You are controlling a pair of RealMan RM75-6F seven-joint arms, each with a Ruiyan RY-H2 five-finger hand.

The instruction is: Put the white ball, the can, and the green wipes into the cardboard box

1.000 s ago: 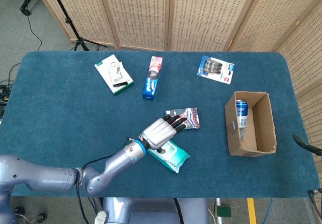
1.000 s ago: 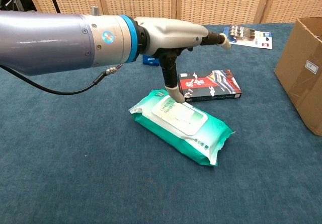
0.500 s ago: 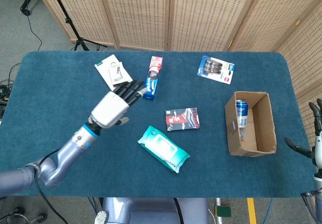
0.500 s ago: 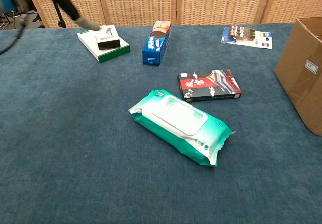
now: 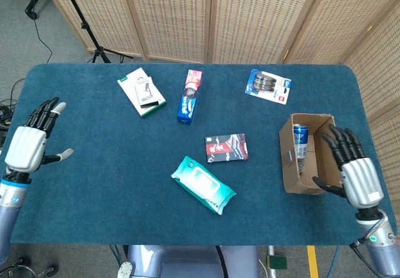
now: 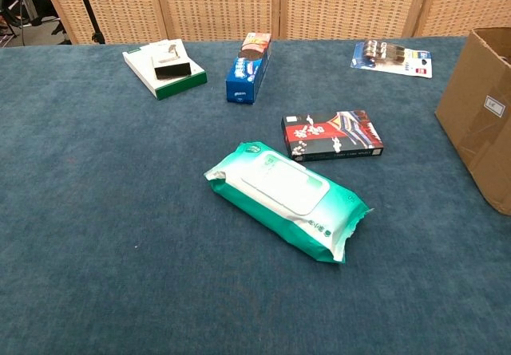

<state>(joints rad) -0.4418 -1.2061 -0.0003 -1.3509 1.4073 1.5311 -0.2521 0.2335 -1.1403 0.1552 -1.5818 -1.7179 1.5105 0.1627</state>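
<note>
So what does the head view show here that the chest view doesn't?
Only the head view shows the left hand and right hand, both open and empty, and the blue can inside the brown cardboard box. The chest view adds nothing of its own. Both show the box and the green wipes pack lying on the blue table. No white ball is visible in either.

- Left hand (image 5: 28, 147): silver-grey shell over the back, black fingers with pale tips, blue ring at the wrist.
- Right hand (image 5: 353, 165): matching silver-grey shell, black fingers, grey forearm below.
</note>
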